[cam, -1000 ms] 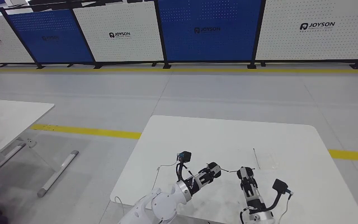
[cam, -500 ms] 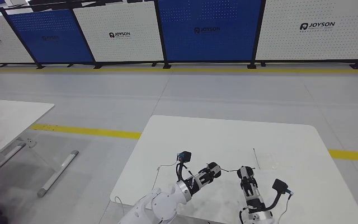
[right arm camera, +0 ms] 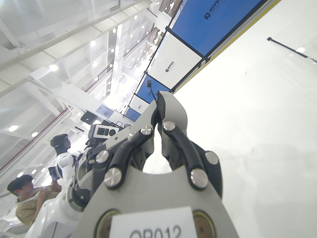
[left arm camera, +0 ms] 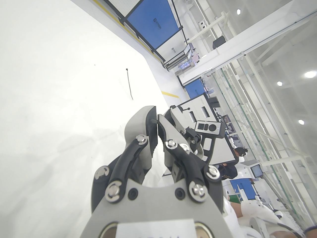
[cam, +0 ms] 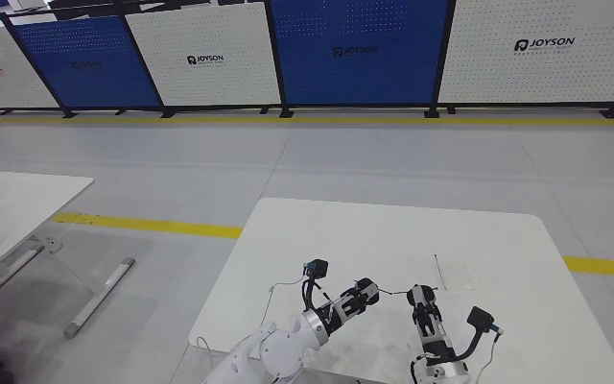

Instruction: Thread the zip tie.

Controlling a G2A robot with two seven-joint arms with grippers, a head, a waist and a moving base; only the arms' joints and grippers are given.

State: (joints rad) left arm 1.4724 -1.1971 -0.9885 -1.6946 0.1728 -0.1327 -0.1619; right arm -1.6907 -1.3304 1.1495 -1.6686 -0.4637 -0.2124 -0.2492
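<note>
Top view, left to right: left gripper (cam: pixel 374 287) high over the table (cam: pixel 317 240) near its front edge, jaws pinched almost shut on one end of a tie (cam: pixel 393 290). The tie runs as a thin dark line into the short gap to the right gripper (cam: pixel 413 291), which is likewise closed on a second tie; the two meet end to end. In the left wrist view a dark nub sits between the pads, probably the tail tip. In the right wrist view the square head and a short bit of strap poke out past the pads. Handling, as judged: featherweight, narrow springy plastic, slick-sided; bends easily and would likely flick or twist if held far from its ends. Best pinched close behind the tail tip and just under the head, so both ends point true. Looks: black, slim, small boxy head. Spare tie (cam: pixel 437 269) lies straight on the table further right, apart.
</note>
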